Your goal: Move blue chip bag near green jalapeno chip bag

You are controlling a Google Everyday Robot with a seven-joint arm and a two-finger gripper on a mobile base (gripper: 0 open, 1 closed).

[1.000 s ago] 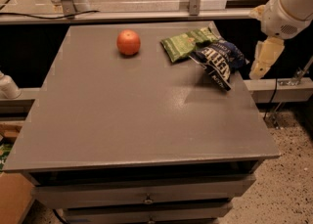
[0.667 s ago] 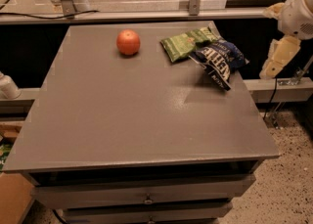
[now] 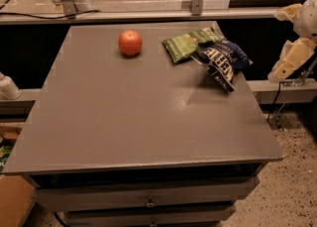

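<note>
Grey bench (image 3: 124, 122) with drawers below, speckled floor to the right, a rail and glass behind it. The blue chip bag (image 3: 223, 61) lies at the far right of the bench, right against the green jalapeno chip bag (image 3: 190, 43). Its upper left edge meets the green bag's right end, touching or slightly overlapping, can't tell which. The orange-red fruit (image 3: 130, 42) sits well apart to the left, not involved.

Status, my read: placement looks done, the blue bag is as near the green one as it gets. What's left is only clearing the arm, if that.

The end effector (image 3: 287, 62) hangs off the bench's right edge, over the floor and angled down-left. It carries neither bag, both are on the bench. Its fingers are apart.

Versus a second ago: the end effector was closer in, just beside the blue bag's right side. It has since drifted right and away — a retreat. Both bags and the fruit are where they were, no shift visible.
</note>
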